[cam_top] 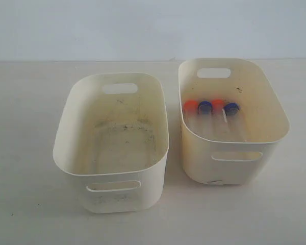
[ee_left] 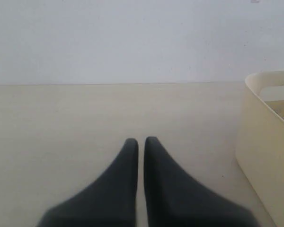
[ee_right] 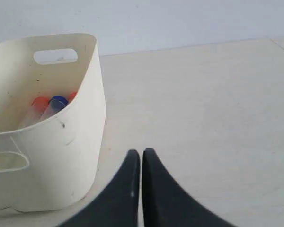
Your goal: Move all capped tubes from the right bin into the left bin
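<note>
Left claw (ee_left: 141, 141) and right claw (ee_right: 141, 152) pressed together; capped tubes (cam_top: 214, 115) lie in right bin (cam_top: 269, 104).

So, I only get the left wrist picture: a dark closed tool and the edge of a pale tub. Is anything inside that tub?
Observer: No tubes. That is the left bin, and the exterior view shows only dark smudges on its floor.
Operator: Where are the tubes, then?
Observer: In the right bin. It holds four capped tubes side by side, two with orange caps and two with blue.
Operator: And the other tool?
Observer: The right tool is shut and holds nothing. It sits outside the right bin, beside its wall.
</note>
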